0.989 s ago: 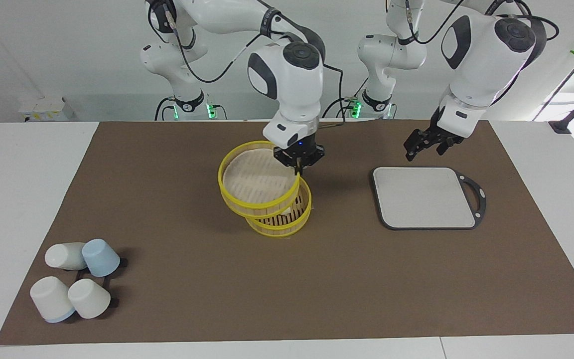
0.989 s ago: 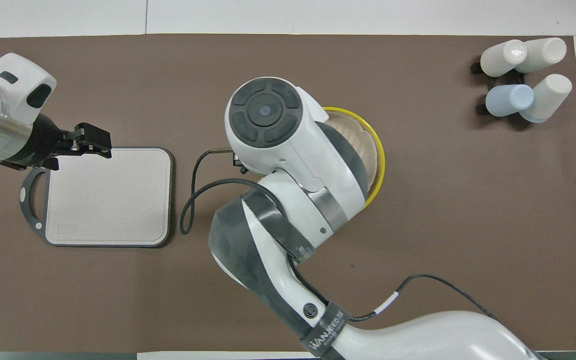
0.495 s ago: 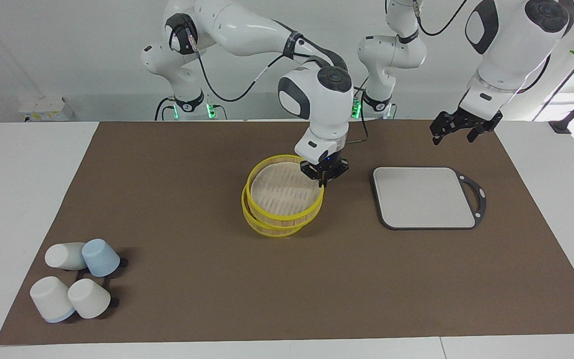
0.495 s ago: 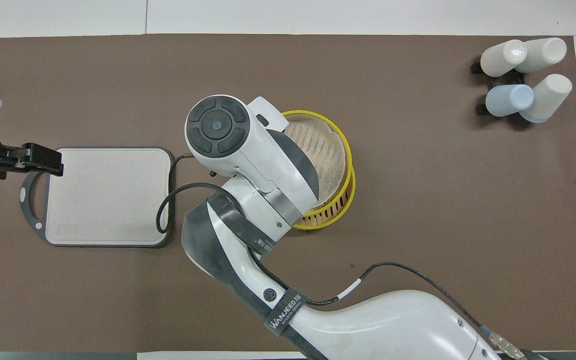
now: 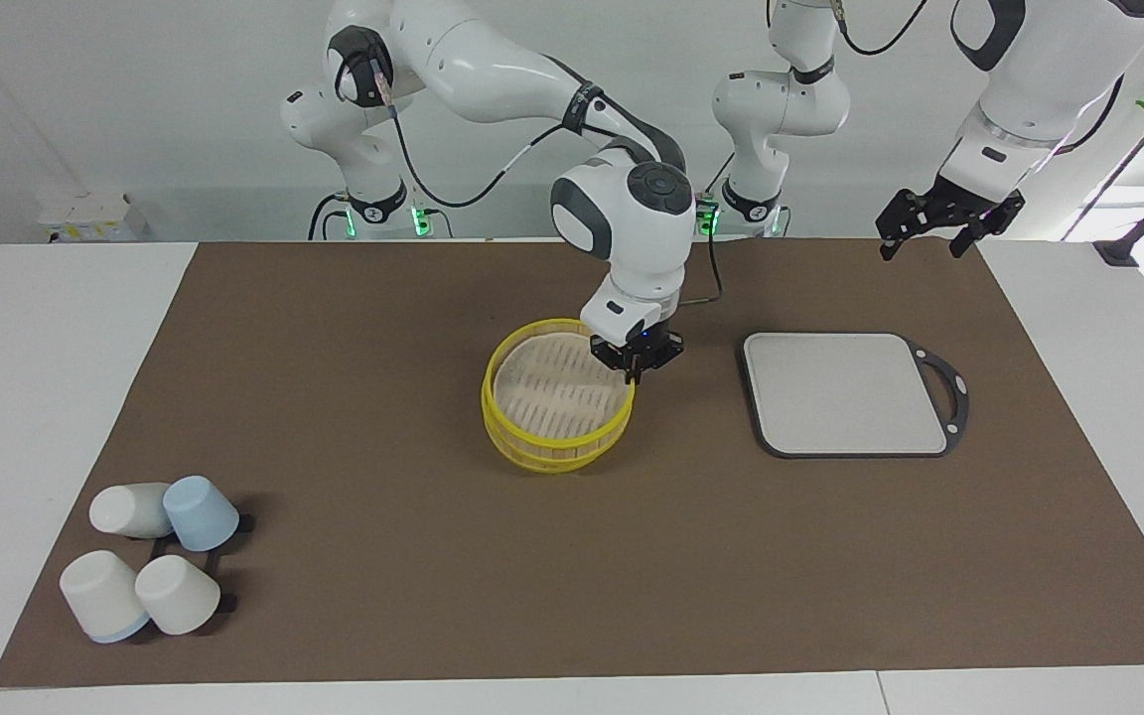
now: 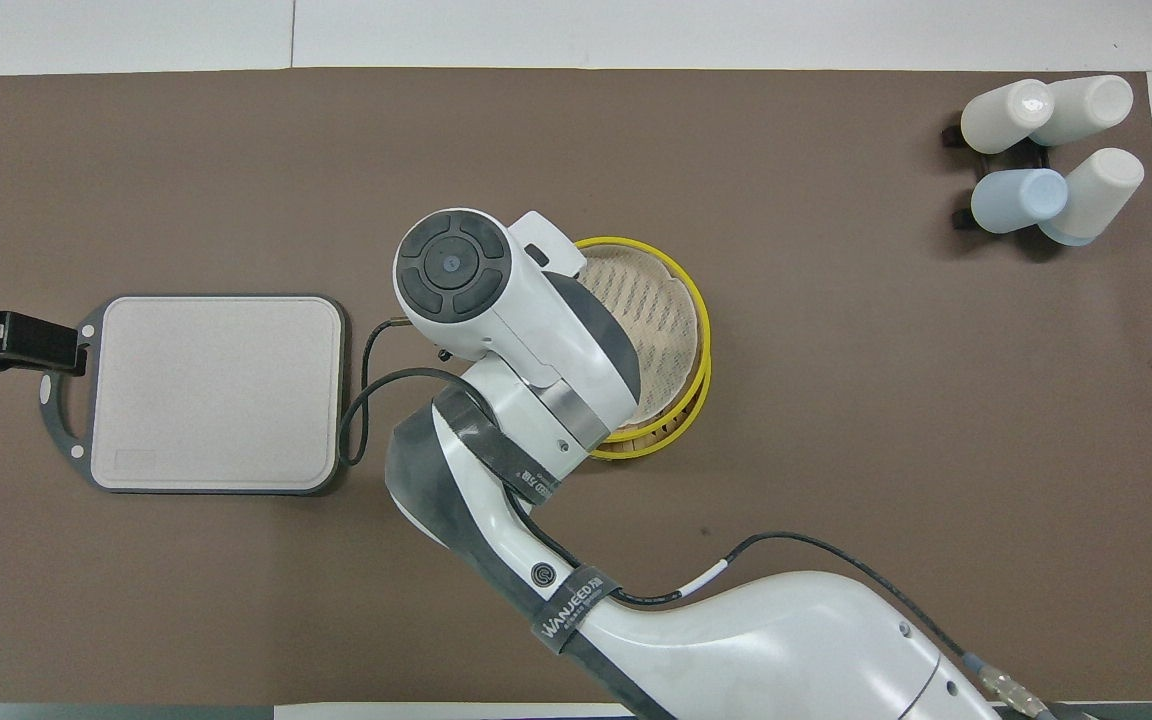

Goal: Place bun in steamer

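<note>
A: Right gripper [image 5: 635, 375] status?

B: Pinched shut on the lid [image 5: 557, 393], gripping its rim at the right arm's end. The lid rests slightly offset on the steamer [image 5: 544, 459].

A: Bun?

B: Not visible; presumably under the lid.

A: Left gripper [image 5: 941, 230]?

B: Open, waiting above the mat edge by the grey board [image 5: 845, 392]. Yellow rims, woven bamboo.

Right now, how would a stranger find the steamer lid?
Look at the middle of the brown table mat, beside the grey rectangular board. The round yellow-rimmed bamboo steamer stands there; the lid is its upper ring, held at its rim by the right gripper.
</note>
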You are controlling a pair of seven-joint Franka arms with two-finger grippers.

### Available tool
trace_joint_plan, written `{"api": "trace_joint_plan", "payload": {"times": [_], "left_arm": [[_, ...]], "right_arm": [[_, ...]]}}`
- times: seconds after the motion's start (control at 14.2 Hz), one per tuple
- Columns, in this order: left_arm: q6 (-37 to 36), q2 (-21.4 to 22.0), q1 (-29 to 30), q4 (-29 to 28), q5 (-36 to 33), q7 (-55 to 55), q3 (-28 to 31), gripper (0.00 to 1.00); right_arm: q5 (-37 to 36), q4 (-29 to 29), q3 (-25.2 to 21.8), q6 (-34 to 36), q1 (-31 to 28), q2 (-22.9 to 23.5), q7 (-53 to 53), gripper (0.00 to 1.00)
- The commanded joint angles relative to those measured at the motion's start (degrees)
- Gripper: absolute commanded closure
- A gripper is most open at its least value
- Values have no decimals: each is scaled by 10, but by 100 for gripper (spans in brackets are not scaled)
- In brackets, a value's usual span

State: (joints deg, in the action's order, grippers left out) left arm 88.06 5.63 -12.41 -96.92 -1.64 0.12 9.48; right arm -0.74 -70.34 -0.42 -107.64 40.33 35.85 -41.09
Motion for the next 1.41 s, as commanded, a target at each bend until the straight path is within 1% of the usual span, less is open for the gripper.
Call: {"api": "trace_joint_plan", "payload": {"times": [0.0, 0.07, 0.14, 0.21, 0.28, 0.64, 0.78, 0.92, 1.34], "left_arm": [[-10, -2, 11, 8, -6, 4, -13, 0], [-13, -7, 28, 22, -6, 4, -28, 0], [-20, -18, 55, 31, -6, 5, -59, 0], [-21, -22, 83, 34, -4, 5, -87, 0], [-21, -23, 96, 34, -3, 5, -103, 0], [-3, -12, 95, 17, -3, 5, -100, 0], [5, -12, 93, 17, 11, 3, -97, 0], [5, -12, 85, 19, 14, 3, -91, 0], [3, -6, 88, 20, 15, 4, -92, 0]], "right_arm": [[-9, -40, 2, -8, -2, -32, -3, 100], [-9, -42, 1, -6, -2, -33, -4, 100], [-9, -48, 2, -2, -2, -38, -5, 100], [-9, -52, 1, 1, -1, -39, -7, 100], [-9, -54, 1, 5, -1, -41, -8, 100], [-9, -59, 2, 8, 2, -45, -10, 100], [-9, -63, 2, 7, 3, -46, -11, 100], [-9, -70, 2, 2, 3, -48, -11, 100], [-9, -83, 2, 0, 3, -54, -11, 100]]}}
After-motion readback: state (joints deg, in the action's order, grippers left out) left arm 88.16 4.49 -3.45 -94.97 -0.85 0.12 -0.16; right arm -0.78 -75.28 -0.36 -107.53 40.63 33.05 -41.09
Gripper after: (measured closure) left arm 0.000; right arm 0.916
